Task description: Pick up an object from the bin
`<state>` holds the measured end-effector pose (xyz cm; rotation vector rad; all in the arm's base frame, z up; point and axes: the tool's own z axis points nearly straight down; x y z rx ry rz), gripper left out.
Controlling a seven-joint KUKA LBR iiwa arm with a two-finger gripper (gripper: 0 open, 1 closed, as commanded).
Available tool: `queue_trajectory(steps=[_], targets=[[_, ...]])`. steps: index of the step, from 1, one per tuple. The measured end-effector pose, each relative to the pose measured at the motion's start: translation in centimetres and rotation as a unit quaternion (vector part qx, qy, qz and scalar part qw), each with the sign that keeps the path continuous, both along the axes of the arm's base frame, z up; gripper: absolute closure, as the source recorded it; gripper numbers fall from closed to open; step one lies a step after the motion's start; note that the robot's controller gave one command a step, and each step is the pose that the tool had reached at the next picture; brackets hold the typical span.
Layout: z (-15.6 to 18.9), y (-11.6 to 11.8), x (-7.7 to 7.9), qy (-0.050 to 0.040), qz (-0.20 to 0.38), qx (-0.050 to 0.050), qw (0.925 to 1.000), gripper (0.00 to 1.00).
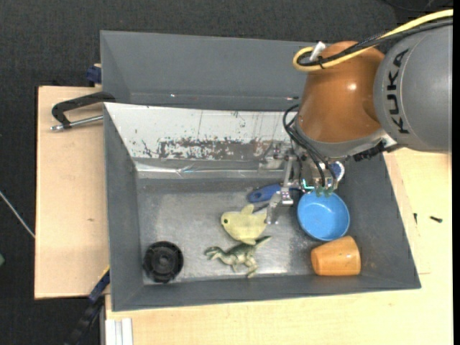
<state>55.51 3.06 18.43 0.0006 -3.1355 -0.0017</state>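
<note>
My gripper [286, 189] hangs low in the right middle of the bin, under the arm's orange cover. A small blue piece [261, 192] lies right against its left side. Just below and left of it sits a pale yellow duck-shaped toy [244, 226], whose upper right edge is close to the gripper's lower tip. To the gripper's right stands a round blue bowl [323, 216], almost touching it. I see nothing held in the gripper.
A green toy dinosaur [236, 255] lies below the yellow toy near the front wall. An orange cup [336, 256] lies on its side at the front right. A black round cap [162, 260] sits in the front left corner.
</note>
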Motion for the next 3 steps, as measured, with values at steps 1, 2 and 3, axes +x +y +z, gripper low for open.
queue_trajectory(steps=[1,2,3], targets=[[-10.8,-5.3,4.0,-0.0023,-0.069,-0.001,0.9976,0.00],[-10.4,-5.1,4.2,-0.0058,-0.067,0.000,0.9977,1.00],[4.8,-3.8,2.5,-0.0091,-0.060,0.000,0.9981,1.00]])
